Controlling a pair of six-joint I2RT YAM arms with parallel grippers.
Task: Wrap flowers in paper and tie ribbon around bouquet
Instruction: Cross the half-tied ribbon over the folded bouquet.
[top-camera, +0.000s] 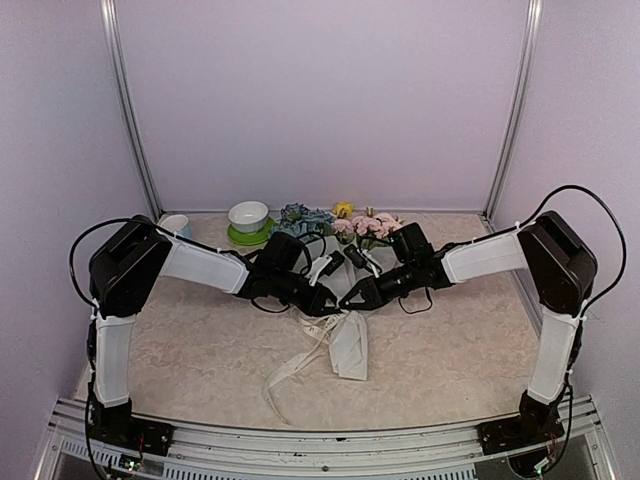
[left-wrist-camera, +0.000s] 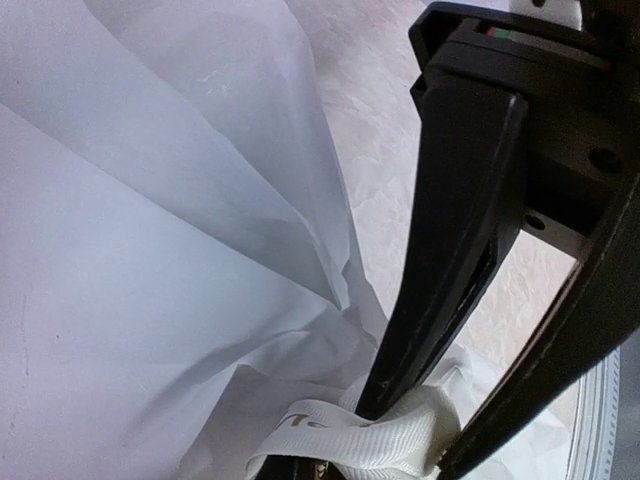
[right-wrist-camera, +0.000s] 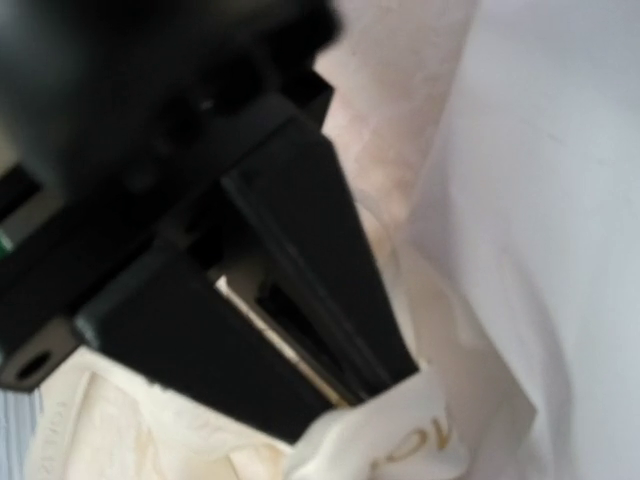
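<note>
The bouquet lies mid-table: blue, pink and yellow flowers at the far end, and white paper narrowing toward me. Cream ribbon trails off its near end. Both grippers meet over the cone's neck, the left gripper from the left and the right gripper from the right. In the left wrist view the left gripper has bunched ribbon wedged between its fingertips, against creased paper. In the right wrist view the right gripper stands slightly open, with lettered ribbon coming out at its tips beside paper.
A white bowl on a green plate and a small pale cup stand at the back left, close to the flower heads. The beige table is walled on three sides by panels.
</note>
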